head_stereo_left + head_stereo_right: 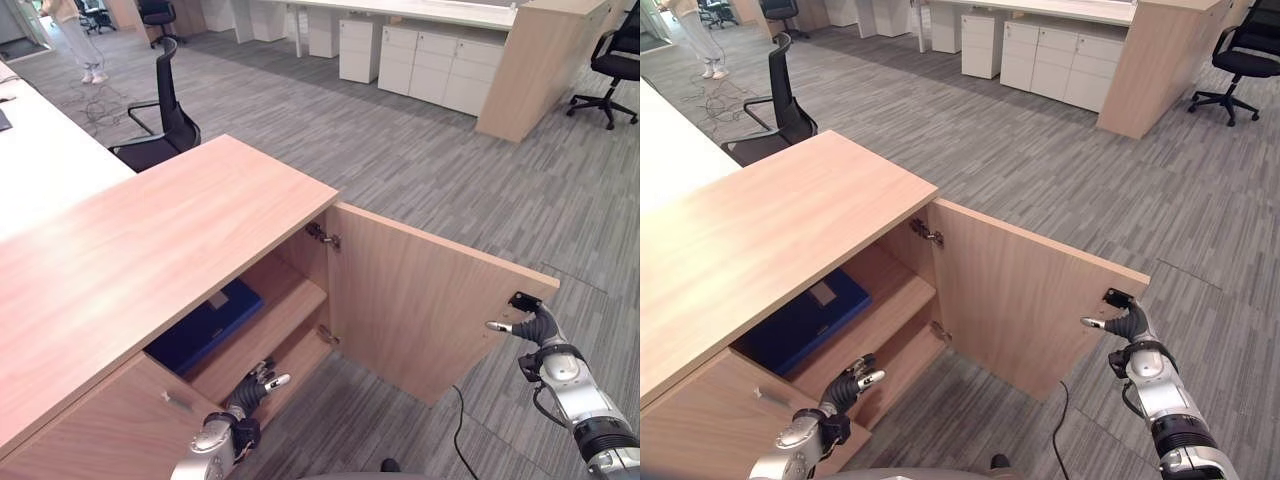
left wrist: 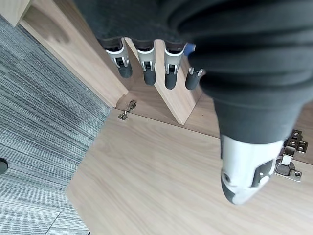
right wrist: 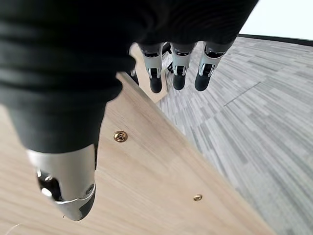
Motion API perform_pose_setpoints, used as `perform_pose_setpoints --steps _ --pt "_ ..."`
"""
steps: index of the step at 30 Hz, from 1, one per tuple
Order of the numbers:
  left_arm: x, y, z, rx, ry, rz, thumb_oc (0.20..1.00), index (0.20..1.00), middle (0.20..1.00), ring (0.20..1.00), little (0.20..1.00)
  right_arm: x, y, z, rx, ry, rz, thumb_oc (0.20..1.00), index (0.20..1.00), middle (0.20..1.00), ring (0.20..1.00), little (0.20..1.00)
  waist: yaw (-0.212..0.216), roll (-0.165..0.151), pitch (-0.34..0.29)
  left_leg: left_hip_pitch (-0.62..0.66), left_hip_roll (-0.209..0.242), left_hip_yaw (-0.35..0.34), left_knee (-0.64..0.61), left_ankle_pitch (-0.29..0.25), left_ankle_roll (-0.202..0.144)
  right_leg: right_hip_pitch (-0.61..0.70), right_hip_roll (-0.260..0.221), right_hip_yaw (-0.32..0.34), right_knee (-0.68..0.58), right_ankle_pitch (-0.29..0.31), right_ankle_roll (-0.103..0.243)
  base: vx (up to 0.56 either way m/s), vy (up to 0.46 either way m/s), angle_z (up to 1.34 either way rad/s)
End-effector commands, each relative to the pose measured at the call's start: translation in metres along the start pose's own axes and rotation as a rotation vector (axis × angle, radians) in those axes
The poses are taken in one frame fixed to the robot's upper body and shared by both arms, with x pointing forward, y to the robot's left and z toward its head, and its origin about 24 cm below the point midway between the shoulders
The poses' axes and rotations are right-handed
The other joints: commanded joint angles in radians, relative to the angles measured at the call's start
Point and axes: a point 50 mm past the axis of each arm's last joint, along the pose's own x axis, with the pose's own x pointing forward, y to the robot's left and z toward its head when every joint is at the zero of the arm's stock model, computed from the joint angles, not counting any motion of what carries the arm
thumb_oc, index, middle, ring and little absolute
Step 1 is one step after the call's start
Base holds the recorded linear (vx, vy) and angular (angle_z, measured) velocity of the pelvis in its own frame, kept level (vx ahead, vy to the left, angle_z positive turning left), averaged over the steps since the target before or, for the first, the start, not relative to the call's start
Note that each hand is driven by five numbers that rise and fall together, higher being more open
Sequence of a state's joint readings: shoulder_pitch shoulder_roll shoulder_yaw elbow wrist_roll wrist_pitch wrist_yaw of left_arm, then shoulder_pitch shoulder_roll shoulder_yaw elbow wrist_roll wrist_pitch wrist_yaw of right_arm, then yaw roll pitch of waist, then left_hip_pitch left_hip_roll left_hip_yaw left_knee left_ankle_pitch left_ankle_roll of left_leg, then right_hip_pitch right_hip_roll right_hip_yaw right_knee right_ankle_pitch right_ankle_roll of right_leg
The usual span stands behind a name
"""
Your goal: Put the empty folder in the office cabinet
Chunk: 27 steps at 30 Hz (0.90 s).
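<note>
A blue folder [image 1: 205, 325] lies flat on the upper shelf inside the wooden cabinet [image 1: 150, 250], partly hidden under the top board. The cabinet door [image 1: 420, 310] stands wide open to the right. My left hand [image 1: 254, 386] hovers low in front of the lower shelf, open and holding nothing; its fingers [image 2: 146, 68] point into the cabinet. My right hand [image 1: 538, 328] is at the door's outer top corner, open, with the thumb on the door's inner side and the fingers [image 3: 178, 73] straight past the edge.
A black office chair [image 1: 165, 120] stands behind the cabinet beside a white desk [image 1: 40, 150]. White drawer units [image 1: 430, 60] and a wooden partition [image 1: 530, 70] line the far side, with another chair [image 1: 615, 60]. A person [image 1: 75, 35] stands far left. Grey carpet surrounds the door.
</note>
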<state>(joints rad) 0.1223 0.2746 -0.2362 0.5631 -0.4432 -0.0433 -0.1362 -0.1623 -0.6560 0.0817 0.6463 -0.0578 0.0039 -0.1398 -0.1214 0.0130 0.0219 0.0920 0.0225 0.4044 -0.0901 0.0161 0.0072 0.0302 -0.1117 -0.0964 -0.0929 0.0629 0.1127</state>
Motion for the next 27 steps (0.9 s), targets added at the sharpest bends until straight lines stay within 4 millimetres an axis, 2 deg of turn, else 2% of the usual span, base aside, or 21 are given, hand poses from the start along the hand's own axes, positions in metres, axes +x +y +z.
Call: perform_pose_setpoints --steps 1,6,10,11,12,13,17,19,20,21,22,23,26,27 --pt "0.005 -0.005 0.009 0.046 -0.046 -0.025 1.0 1.0 1.0 1.0 1.0 0.018 -0.01 0.045 0.045 -0.168 -0.005 1.0 1.0 1.0 1.0 1.0 0.025 -0.049 -0.016 -0.025 -0.023 -0.077 0.011 -0.058 0.021 -0.039 -0.03 -0.1 0.058 -0.022 0.048 0.0 0.0 0.0" --pt "0.005 -0.005 0.008 0.051 -0.039 -0.028 1.0 1.0 1.0 1.0 1.0 0.021 -0.009 0.058 0.055 -0.21 0.021 1.0 1.0 1.0 1.0 1.0 0.032 -0.05 -0.016 -0.024 -0.024 -0.081 0.01 -0.056 0.02 -0.036 -0.031 -0.106 0.054 -0.019 0.048 0.0 0.0 0.0" --pt "0.006 -0.006 0.006 0.059 -0.029 -0.035 1.0 1.0 1.0 1.0 1.0 0.021 0.011 0.087 0.139 -0.311 0.131 1.0 1.0 1.0 1.0 1.0 0.046 -0.052 -0.016 -0.026 -0.023 -0.08 0.01 -0.052 0.017 -0.034 -0.032 -0.11 0.046 -0.012 0.049 0.0 0.0 0.0" --pt "0.006 -0.006 0.006 0.058 -0.029 -0.035 1.0 1.0 1.0 1.0 1.0 0.021 0.011 0.087 0.139 -0.311 0.131 1.0 1.0 1.0 1.0 1.0 0.045 -0.052 -0.016 -0.027 -0.023 -0.08 0.01 -0.052 0.017 -0.034 -0.032 -0.11 0.046 -0.012 0.049 -0.01 -0.006 -0.03" --pt "0.007 -0.006 0.006 0.071 -0.029 -0.039 1.0 1.0 1.0 1.0 1.0 0.015 0.027 0.107 0.164 -0.39 0.217 1.0 1.0 1.0 1.0 1.0 0.05 -0.052 -0.013 -0.028 -0.023 -0.077 0.01 -0.049 0.016 -0.036 -0.031 -0.11 0.045 -0.009 0.049 -0.01 -0.002 -0.04" --pt "0.006 -0.006 0.005 0.087 -0.021 -0.043 1.0 1.0 1.0 1.0 1.0 0.009 0.039 0.118 0.164 -0.441 0.283 1.0 1.0 1.0 1.0 1.0 0.052 -0.052 -0.012 -0.03 -0.021 -0.076 0.01 -0.046 0.015 -0.038 -0.031 -0.11 0.044 -0.007 0.048 -0.02 -0.003 -0.06" --pt "0.001 0.006 -0.004 0.321 0.05 -0.061 1.0 1.0 1.0 1.0 1.0 -0.026 0.081 0.152 0.203 -0.629 0.557 1.0 1.0 1.0 1.0 1.0 0.055 -0.051 -0.007 -0.034 -0.018 -0.071 0.011 -0.041 0.011 -0.044 -0.032 -0.114 0.044 -0.001 0.047 0.0 0.007 -0.21" --pt "-0.005 0.017 -0.015 0.407 0.118 -0.052 1.0 1.0 1.0 1.0 1.0 -0.044 0.099 0.161 0.221 -0.688 0.677 1.0 1.0 1.0 1.0 1.0 0.057 -0.05 -0.008 -0.039 -0.018 -0.067 0.011 -0.038 0.009 -0.049 -0.032 -0.114 0.042 0.002 0.047 0.01 0.024 -0.38" --pt "-0.012 0.032 -0.035 0.462 0.229 -0.02 1.0 1.0 1.0 1.0 1.0 -0.06 0.116 0.167 0.23 -0.734 0.784 1.0 1.0 1.0 1.0 1.0 0.057 -0.047 -0.004 -0.039 -0.016 -0.065 0.012 -0.039 0.007 -0.049 -0.032 -0.115 0.043 0.001 0.047 0.01 0.031 -0.31" --pt "-0.017 0.04 -0.046 0.484 0.292 0.005 1.0 1.0 1.0 1.0 1.0 -0.069 0.124 0.17 0.238 -0.755 0.836 1.0 1.0 1.0 1.0 1.0 0.058 -0.046 -0.003 -0.041 -0.015 -0.064 0.012 -0.039 0.005 -0.051 -0.032 -0.116 0.043 0.002 0.046 0.0 0.035 -0.21" --pt "-0.03 0.057 -0.069 0.524 0.426 0.082 1.0 1.0 1.0 1.0 1.0 -0.084 0.139 0.173 0.24 -0.776 0.934 1.0 1.0 1.0 1.0 1.0 0.061 -0.047 0.001 -0.046 -0.012 -0.064 0.013 -0.037 0.002 -0.056 -0.032 -0.118 0.044 0.001 0.045 -0.01 0.018 -0.44" --pt "-0.03 0.057 -0.069 0.524 0.425 0.082 1.0 1.0 1.0 1.0 1.0 -0.084 0.139 0.173 0.239 -0.777 0.934 1.0 1.0 1.0 1.0 1.0 0.06 -0.047 0.001 -0.047 -0.013 -0.064 0.013 -0.037 0.002 -0.056 -0.032 -0.118 0.044 0.001 0.045 0.0 0.01 -0.5" --pt "-0.065 0.08 -0.111 0.479 0.674 0.22 1.0 1.0 1.0 1.0 1.0 -0.104 0.161 0.173 0.215 -0.794 1.064 1.0 1.0 1.0 1.0 1.0 0.071 -0.05 0.003 -0.055 -0.011 -0.073 0.011 -0.034 -0.006 -0.058 -0.034 -0.132 0.046 -0.002 0.042 0.01 0.0 -0.4" --pt "-0.065 0.08 -0.111 0.479 0.674 0.22 1.0 1.0 1.0 1.0 1.0 -0.104 0.161 0.173 0.215 -0.794 1.064 1.0 1.0 1.0 1.0 1.0 0.07 -0.05 0.003 -0.055 -0.011 -0.074 0.011 -0.034 -0.006 -0.058 -0.035 -0.132 0.046 -0.002 0.042 0.0 -0.01 -0.09"
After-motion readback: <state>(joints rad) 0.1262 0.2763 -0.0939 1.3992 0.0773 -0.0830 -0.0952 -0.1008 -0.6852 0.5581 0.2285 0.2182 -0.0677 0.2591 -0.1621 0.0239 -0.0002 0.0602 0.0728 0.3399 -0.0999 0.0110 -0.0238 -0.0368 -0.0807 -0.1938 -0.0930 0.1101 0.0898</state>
